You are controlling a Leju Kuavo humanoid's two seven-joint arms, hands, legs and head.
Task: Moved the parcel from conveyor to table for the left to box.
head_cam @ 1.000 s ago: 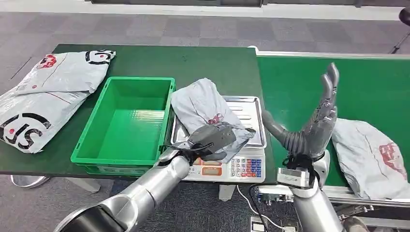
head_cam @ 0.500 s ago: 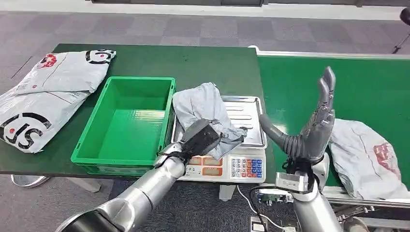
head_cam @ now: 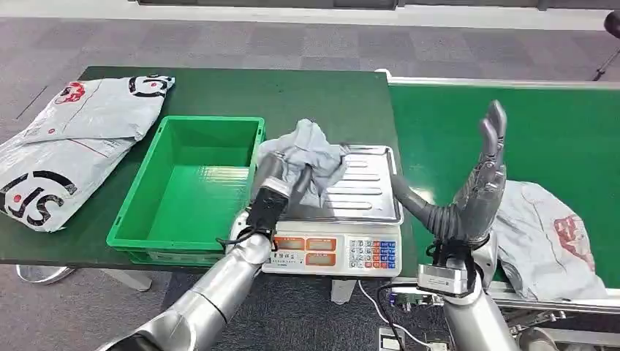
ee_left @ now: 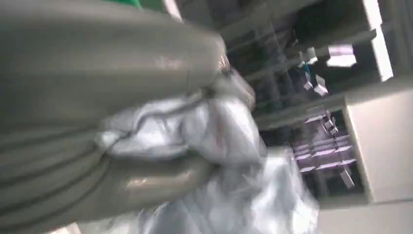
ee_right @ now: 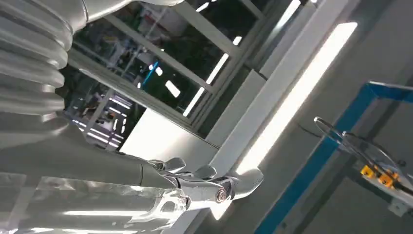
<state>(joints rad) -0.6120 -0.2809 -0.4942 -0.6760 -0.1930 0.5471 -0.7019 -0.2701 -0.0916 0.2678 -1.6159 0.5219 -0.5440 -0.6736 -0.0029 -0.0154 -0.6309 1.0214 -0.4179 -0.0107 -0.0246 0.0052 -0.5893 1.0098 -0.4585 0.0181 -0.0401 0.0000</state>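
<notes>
A crumpled grey parcel bag [head_cam: 311, 157] hangs partly over the scale's steel tray [head_cam: 369, 194], lifted at its left edge beside the green crate [head_cam: 191, 183]. My left hand [head_cam: 274, 186] grips this bag from below; up close the grey plastic [ee_left: 229, 146] bunches between its fingers. My right hand [head_cam: 479, 190] stands upright above the conveyor's near edge, fingers straight and together, holding nothing. A second grey parcel [head_cam: 556, 238] with a red mark lies on the green conveyor belt [head_cam: 453, 124] just right of that hand.
The scale's keypad and display [head_cam: 340, 252] face me at the table's front edge. Two large grey mail bags [head_cam: 73, 146] lie on the green table at far left. The crate's inside is bare. Carpeted floor lies beyond.
My left hand has pulled the grey bag up and leftward off the scale tray toward the crate, bunching it. The right hand stayed raised, drifting slightly.
</notes>
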